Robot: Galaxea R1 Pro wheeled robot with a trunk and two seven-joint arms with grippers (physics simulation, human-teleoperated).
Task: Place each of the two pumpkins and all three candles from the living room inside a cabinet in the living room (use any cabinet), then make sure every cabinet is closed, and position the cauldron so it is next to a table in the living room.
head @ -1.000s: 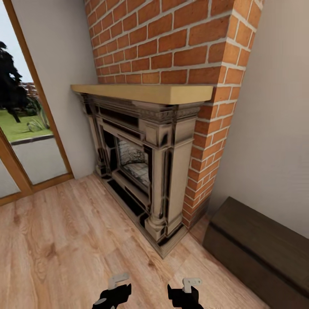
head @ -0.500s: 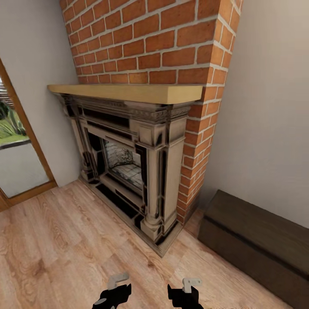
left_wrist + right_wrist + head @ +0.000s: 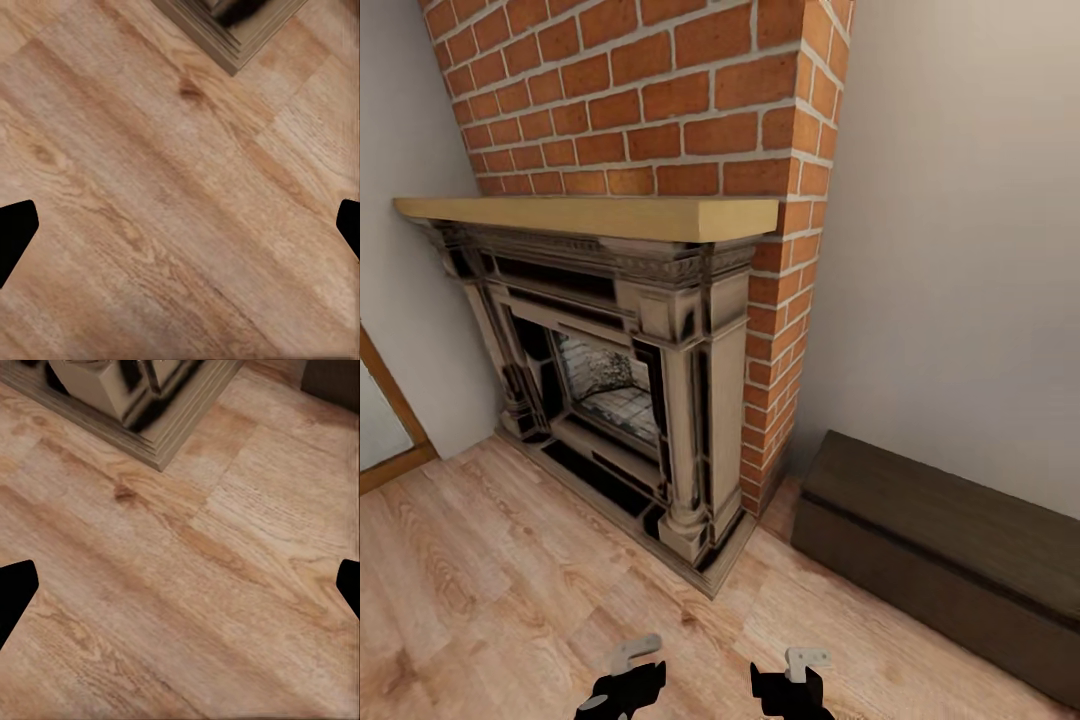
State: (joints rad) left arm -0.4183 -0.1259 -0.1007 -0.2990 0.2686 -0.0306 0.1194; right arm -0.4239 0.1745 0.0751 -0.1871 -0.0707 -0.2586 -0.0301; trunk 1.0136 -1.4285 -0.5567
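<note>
I'm in transit, facing the living-room corner. The brick chimney with its wooden mantel and ornate fireplace surround takes up the left and centre of the head view. To the right of the brick, against the plain wall, sits the cabinet: long, low, dark brown, flat top. It's set at an angle, near end just beside the hearth plinth. I see no gaps or open fronts on the part in frame, so it reads as closed, but the far end runs out of view.

Both arms are tucked low at the bottom edge of the head view. Left gripper: fingertips sit at opposite edges of the wrist picture, jaws spread wide, nothing between them, just wood floor below. Right gripper: same, spread wide and empty, above floor, with the corner of the hearth plinth ahead.

I see no pumpkins, candles, cauldron or table from here.

My read: this is the locate/approach phase, nothing stowed yet as far as I can tell. Next I need either to find the small items elsewhere in the room, or to square the base up to the cabinet front, close enough to open it. Watch clearance to the plinth corner while turning.
</note>
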